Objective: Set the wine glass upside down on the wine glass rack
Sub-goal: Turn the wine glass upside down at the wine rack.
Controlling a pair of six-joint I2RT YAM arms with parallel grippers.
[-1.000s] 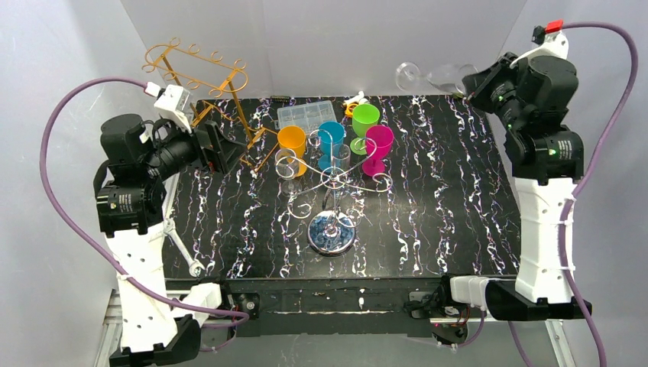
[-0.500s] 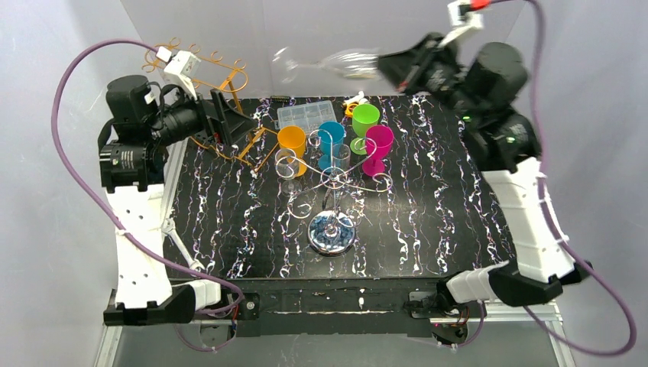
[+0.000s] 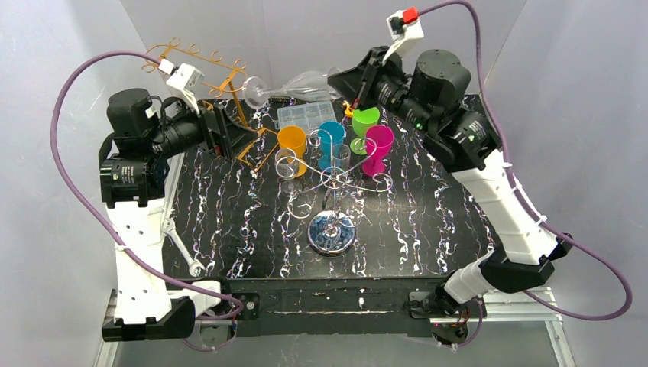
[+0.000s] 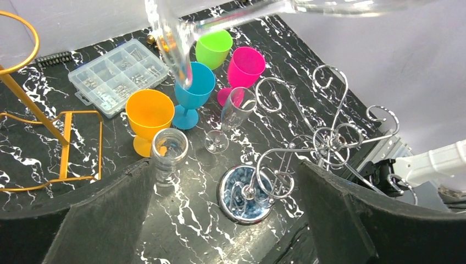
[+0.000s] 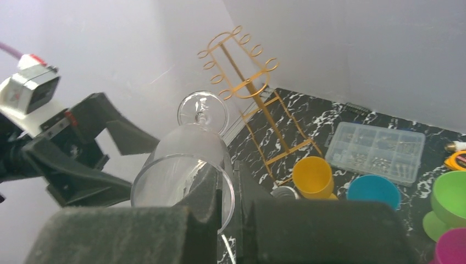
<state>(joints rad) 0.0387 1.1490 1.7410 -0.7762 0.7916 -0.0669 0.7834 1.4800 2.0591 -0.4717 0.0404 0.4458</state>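
A clear wine glass (image 3: 309, 81) hangs sideways in the air over the table's back edge, its foot (image 3: 256, 90) pointing left. My right gripper (image 3: 348, 84) is shut on the bowl's rim, one finger inside and one outside (image 5: 236, 187). The glass's foot (image 5: 202, 110) points toward the gold wire rack (image 3: 202, 73) at the back left. A chrome rack with curled arms (image 3: 334, 180) stands mid-table on a round base. My left gripper (image 3: 229, 136) is open and holds nothing, just in front of the gold rack and below the glass's foot (image 4: 176, 44).
Orange (image 3: 291, 140), blue (image 3: 332, 136), green (image 3: 365, 119) and pink (image 3: 378, 141) plastic goblets cluster behind the chrome rack. Among them are a clear stemmed glass and a clear flute (image 3: 340, 157). A clear compartment box (image 3: 306, 116) lies at the back. A wrench (image 3: 183, 252) lies near the left arm.
My right arm has swung from the back right corner to the left, carrying the glass toward the gold rack. The left arm has risen slightly, its gripper still open.
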